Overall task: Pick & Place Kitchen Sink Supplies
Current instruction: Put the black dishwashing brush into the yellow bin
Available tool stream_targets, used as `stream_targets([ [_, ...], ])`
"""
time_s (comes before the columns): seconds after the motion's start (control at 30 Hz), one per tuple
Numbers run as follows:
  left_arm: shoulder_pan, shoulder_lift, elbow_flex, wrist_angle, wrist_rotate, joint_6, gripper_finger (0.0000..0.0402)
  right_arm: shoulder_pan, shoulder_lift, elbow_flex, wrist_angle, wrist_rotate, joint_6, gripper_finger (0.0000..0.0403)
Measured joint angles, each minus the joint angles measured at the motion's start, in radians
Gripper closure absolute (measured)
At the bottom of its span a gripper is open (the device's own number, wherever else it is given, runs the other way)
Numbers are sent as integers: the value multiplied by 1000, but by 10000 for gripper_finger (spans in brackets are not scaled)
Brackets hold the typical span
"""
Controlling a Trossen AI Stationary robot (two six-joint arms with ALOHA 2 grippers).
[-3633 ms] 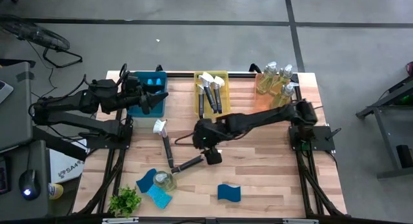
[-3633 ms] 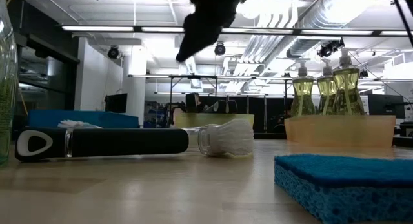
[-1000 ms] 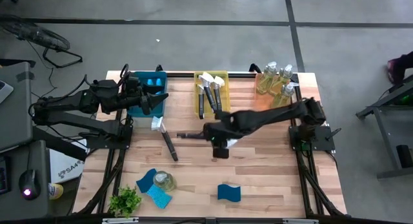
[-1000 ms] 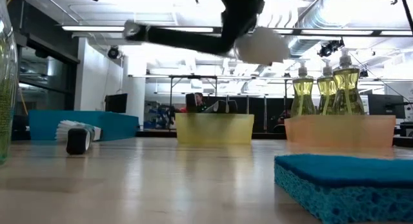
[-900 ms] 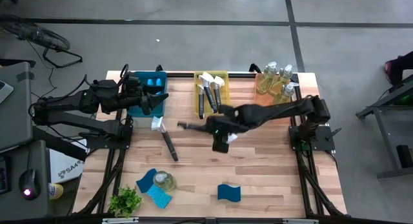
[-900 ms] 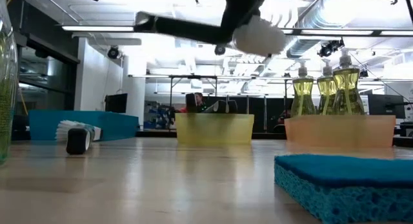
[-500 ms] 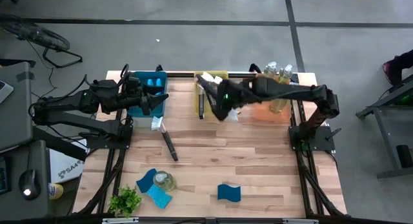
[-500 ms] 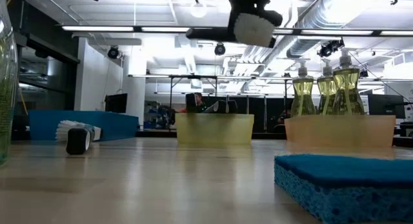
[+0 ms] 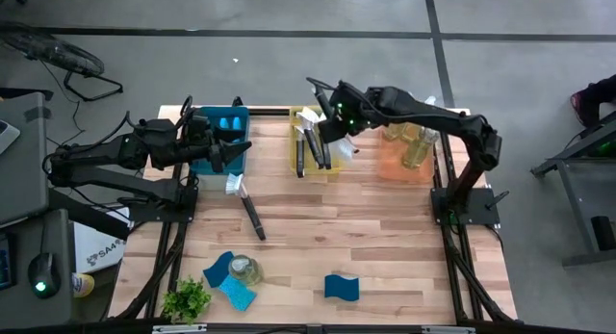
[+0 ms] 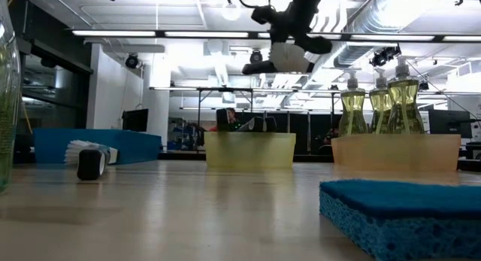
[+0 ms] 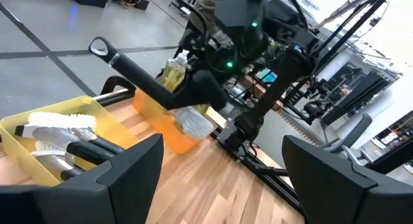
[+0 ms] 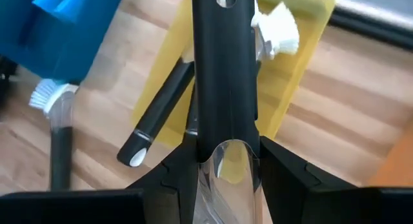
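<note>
My right gripper [image 9: 337, 125] hangs over the yellow bin [image 9: 300, 161], shut on a black-handled dish brush [image 11: 145, 75] whose white head [image 10: 289, 59] sits below the fingers. Several more brushes lie in that bin. Another brush [image 9: 249, 211] lies flat on the table near the blue bin [image 9: 208, 166]. My left gripper [image 9: 234, 147] waits open beside the blue bin, which holds blue sponges. Near the table's near edge lie two blue sponges [image 9: 223, 276], a third sponge [image 9: 341, 287] and a clear bottle [image 9: 246, 269]. My right gripper pinches the brush between its two fingers at the head end of the handle, by the clear neck [image 12: 226, 156]. The fingers come from above, across the handle. The brush is lifted clear above the yellow bin, with its free handle end [image 11: 98, 47] slanting upward and the head low.
An orange bin [image 9: 395, 166] with three pump bottles [image 10: 379, 103] stands at the far right. A small green plant [image 9: 186, 300] sits at the near left corner. The bare wooden table [image 9: 385, 238] spreads between the bins and the near-edge things.
My right gripper has carried the brush from the table's middle toward the far edge and upward, ending over the yellow bin. The brush has turned in the hold: its handle pointed toward the table's left, and now slants toward the far left. The gripper has closed on it.
</note>
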Motion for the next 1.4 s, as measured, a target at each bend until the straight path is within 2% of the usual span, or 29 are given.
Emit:
stream_targets([
  [0.2,0,0,0,3,0,-4,90,-53,32,0,-2,-110,46,277],
  [0.4,0,1,0,1,0,-2,90,-63,92,0,-21,-144,92,277],
  [0.63,0,4,0,0,-1,0,90,-97,172,0,-81,-249,134,277],
  [0.77,0,7,0,-2,-1,1,90,-120,206,-1,-124,-252,166,277],
  [1.4,0,30,0,-33,-12,0,90,-154,236,0,-17,-262,322,277],
])
